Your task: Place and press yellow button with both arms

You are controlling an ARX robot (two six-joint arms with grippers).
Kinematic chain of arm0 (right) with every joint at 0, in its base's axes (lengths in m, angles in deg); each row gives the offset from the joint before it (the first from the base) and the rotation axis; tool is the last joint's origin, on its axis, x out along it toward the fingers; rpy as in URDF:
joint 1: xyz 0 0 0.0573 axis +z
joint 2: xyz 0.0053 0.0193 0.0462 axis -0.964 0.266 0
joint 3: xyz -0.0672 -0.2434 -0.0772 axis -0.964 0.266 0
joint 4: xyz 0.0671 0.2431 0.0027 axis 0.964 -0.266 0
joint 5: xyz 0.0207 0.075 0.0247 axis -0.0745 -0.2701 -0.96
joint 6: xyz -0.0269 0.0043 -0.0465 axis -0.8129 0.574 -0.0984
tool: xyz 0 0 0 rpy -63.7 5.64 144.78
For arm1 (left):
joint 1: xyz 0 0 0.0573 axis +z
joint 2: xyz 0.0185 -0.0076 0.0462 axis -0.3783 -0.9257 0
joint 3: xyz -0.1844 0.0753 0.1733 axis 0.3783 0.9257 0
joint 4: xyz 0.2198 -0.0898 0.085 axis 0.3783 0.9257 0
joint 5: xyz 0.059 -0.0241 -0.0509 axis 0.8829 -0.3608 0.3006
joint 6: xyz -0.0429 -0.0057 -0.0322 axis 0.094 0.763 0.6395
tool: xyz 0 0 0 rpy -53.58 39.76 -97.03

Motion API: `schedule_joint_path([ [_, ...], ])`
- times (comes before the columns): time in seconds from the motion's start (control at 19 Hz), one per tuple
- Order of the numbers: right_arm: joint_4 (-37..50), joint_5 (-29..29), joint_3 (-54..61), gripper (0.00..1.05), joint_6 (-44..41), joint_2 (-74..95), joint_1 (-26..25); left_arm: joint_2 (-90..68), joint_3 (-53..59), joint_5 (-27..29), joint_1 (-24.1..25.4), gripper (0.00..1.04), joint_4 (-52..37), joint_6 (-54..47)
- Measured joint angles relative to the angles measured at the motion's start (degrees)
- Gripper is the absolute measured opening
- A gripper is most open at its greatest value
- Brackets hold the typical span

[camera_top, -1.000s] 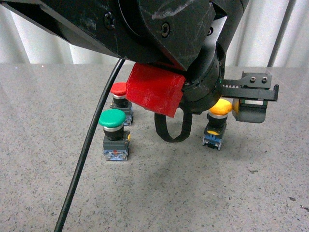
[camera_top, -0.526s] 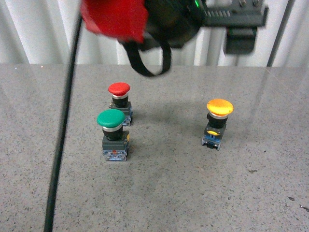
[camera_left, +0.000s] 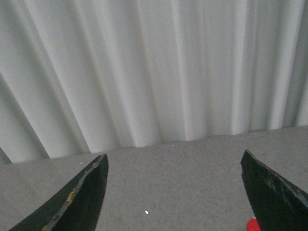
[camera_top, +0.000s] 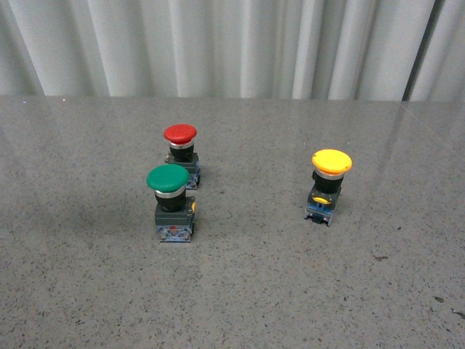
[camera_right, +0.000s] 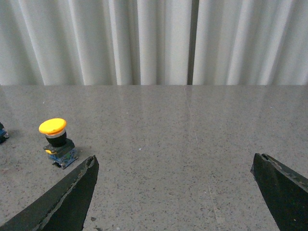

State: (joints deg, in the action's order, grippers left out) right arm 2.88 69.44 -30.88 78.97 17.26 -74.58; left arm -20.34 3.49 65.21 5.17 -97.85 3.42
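The yellow button (camera_top: 328, 185) stands upright on the grey table, right of centre in the front view. It also shows in the right wrist view (camera_right: 56, 142), off to the side of the jaws and apart from them. Neither arm shows in the front view. My left gripper (camera_left: 175, 166) is open and empty, raised above the table and facing the curtain. My right gripper (camera_right: 175, 166) is open and empty over bare table.
A green-capped button (camera_top: 171, 201) and a red-capped button (camera_top: 181, 152) stand close together left of centre. A bit of red (camera_left: 252, 224) shows beside one left fingertip. A white pleated curtain (camera_top: 232, 43) hangs behind the speckled grey table (camera_top: 254, 291).
The arm that filled the front view near the yellow button has lifted up and gone out of view. The three buttons have not moved.
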Motion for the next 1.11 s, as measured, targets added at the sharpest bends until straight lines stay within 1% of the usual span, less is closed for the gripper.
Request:
schedule_joint_path([
  [0.05, 0.0, 0.0, 0.0, 0.98, 0.0, 0.0, 0.0, 5.2, 5.9, -1.5, 1.5, 0.69, -1.7, 4.3],
  [0.16, 0.0, 0.0, 0.0, 0.98, 0.0, 0.0, 0.0, 10.4, 15.0, -4.3, 4.7, 0.46, -4.7, 8.2],
  [0.26, 0.0, 0.0, 0.0, 0.98, 0.0, 0.0, 0.0, 12.8, 21.6, -6.7, 6.7, 0.26, -5.8, 8.9],
  [0.37, 0.0, 0.0, 0.0, 0.98, 0.0, 0.0, 0.0, 16.7, 25.6, -8.6, 8.3, 0.06, -7.3, 9.6],
  [0.42, 0.0, 0.0, 0.0, 0.98, 0.0, 0.0, 0.0, 18.0, 26.7, -9.1, 9.0, 0.01, -7.7, 9.8],
  [0.63, 0.0, 0.0, 0.0, 0.98, 0.0, 0.0, 0.0, 24.8, 33.9, -13.0, 12.5, 0.02, -7.1, 9.7],
  [0.68, 0.0, 0.0, 0.0, 0.98, 0.0, 0.0, 0.0, 26.4, 34.8, -16.2, 15.5, 0.02, -6.8, 9.7],
  [0.74, 0.0, 0.0, 0.0, 0.98, 0.0, 0.0, 0.0, 27.3, 35.4, -16.9, 16.9, 0.02, -6.6, 9.8],
  [0.79, 0.0, 0.0, 0.0, 0.98, 0.0, 0.0, 0.0, 28.4, 36.1, -16.3, 17.5, 0.02, -6.1, 9.8],
  [0.84, 0.0, 0.0, 0.0, 0.98, 0.0, 0.0, 0.0, 30.1, 37.2, -17.3, 17.2, 0.02, -5.3, 9.8],
  [1.11, 0.0, 0.0, 0.0, 0.98, 0.0, 0.0, 0.0, 36.4, 39.9, -17.3, 17.0, 0.02, -1.7, 9.8],
])
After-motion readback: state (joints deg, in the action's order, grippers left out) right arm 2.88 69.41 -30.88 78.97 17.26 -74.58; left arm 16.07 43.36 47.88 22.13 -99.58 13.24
